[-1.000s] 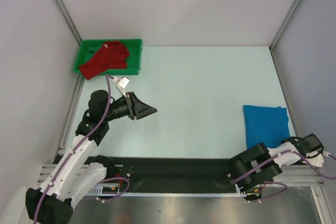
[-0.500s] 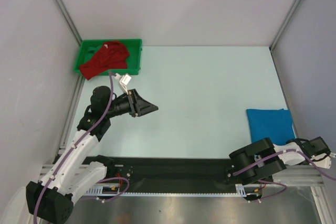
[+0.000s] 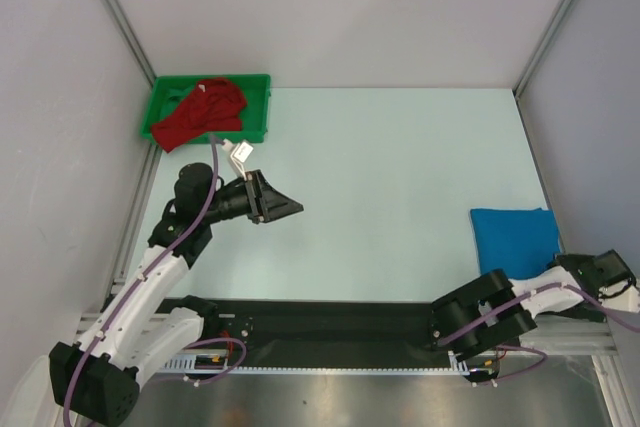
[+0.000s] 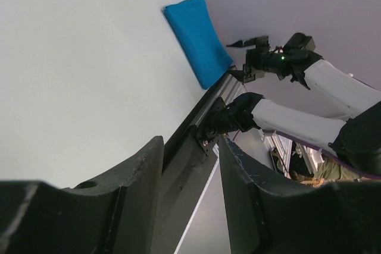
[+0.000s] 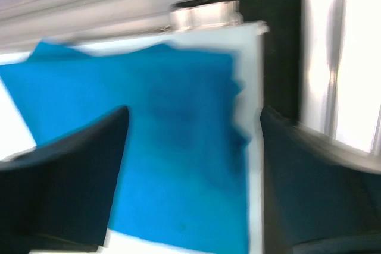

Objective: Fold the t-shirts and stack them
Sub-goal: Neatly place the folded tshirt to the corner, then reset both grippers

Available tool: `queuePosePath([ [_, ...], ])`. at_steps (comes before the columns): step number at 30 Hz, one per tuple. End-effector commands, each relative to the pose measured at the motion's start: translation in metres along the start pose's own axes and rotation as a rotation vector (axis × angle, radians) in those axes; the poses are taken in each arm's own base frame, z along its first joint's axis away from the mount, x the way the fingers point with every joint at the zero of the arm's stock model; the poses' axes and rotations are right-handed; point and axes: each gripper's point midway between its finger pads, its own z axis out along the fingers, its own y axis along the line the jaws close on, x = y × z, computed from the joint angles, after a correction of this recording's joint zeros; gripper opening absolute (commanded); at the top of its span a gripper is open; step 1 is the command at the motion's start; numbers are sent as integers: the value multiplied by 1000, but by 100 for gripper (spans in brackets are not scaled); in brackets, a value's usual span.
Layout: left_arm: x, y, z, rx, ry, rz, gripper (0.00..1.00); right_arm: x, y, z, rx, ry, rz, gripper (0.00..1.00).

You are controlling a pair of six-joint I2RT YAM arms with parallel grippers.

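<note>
Change: right gripper (image 3: 610, 282) has backed off blue shirt (image 3: 515, 237), fingers spread, holding nothing. Shirt lies folded just ahead of its tips, close to the table (image 3: 400, 167) edge and side wall. Left gripper (image 3: 285, 209) has barely moved, also spread and empty. Red shirt (image 3: 200, 112) sits crumpled in tray (image 3: 262, 107) behind it, one corner over the rim. Judgement: blue looks done, red next. Wide table ahead of left gripper for folding.
</note>
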Motion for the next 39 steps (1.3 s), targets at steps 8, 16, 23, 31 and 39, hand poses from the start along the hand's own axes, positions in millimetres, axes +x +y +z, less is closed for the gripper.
queuePosePath([
  [8, -2, -14, 1, 55, 9, 41, 48, -48, 99, -110, -92, -321, -244, 100],
  [16, 7, 6, 3, -4, -17, 1, 48, 66, 208, -187, -474, -177, -581, 99],
  [23, 41, 47, 0, -91, -48, -74, 50, 275, 175, -229, -748, 244, -1035, 100],
  [31, 93, 91, -7, -36, -186, -231, 55, 370, 71, -245, -973, 734, -1095, 100],
  [39, 118, 108, -12, -13, -223, -270, 57, 357, 32, -255, -1158, 927, -932, 100],
])
